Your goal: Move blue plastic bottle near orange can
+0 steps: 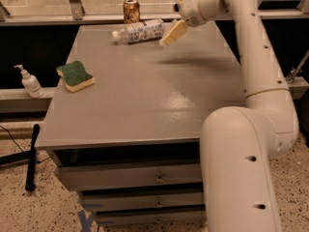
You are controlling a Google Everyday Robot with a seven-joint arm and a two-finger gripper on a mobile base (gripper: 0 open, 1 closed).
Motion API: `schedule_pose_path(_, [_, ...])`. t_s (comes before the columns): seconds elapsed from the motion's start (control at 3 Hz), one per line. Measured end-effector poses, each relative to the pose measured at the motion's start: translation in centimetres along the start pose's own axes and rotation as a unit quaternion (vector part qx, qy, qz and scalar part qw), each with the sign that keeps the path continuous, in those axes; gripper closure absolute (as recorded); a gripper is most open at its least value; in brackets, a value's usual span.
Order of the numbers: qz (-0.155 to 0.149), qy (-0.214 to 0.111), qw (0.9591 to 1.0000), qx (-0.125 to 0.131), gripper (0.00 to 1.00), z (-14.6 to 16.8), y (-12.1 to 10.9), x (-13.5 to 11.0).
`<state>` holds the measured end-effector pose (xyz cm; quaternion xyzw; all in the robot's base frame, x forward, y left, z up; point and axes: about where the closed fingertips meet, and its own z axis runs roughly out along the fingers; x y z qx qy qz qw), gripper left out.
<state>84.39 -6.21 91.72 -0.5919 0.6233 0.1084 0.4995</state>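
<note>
The blue plastic bottle (138,32) lies on its side at the far edge of the grey table (145,95), its white cap pointing left. The orange can (131,10) stands upright just behind it, close to the bottle's left half. My gripper (173,33) hangs just right of the bottle's base, a little above the table top. Nothing shows in its grasp. The arm reaches in from the lower right and arches over the table's right side.
A green and yellow sponge (76,75) lies near the table's left edge. A small white pump-dispenser bottle (30,81) stands on a ledge left of the table. A black pole (31,156) leans on the floor at the left. Drawers sit below the table front.
</note>
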Motion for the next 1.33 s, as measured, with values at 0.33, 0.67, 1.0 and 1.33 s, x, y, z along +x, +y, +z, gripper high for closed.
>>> schedule_pose_path(0.33, [0.103, -0.026, 0.9937, 0.035, 0.00, -6.2, -1.3, 2.4])
schedule_pose_path(0.67, [0.188, -0.037, 0.9788, 0.072, 0.00, -12.2, -2.0, 5.1])
schedule_pose_path(1.0, [0.211, -0.033, 0.9737, 0.079, 0.00, -13.6, -1.9, 6.4])
schedule_pose_path(1.33, [0.211, -0.033, 0.9737, 0.079, 0.00, -13.5, -1.9, 6.4])
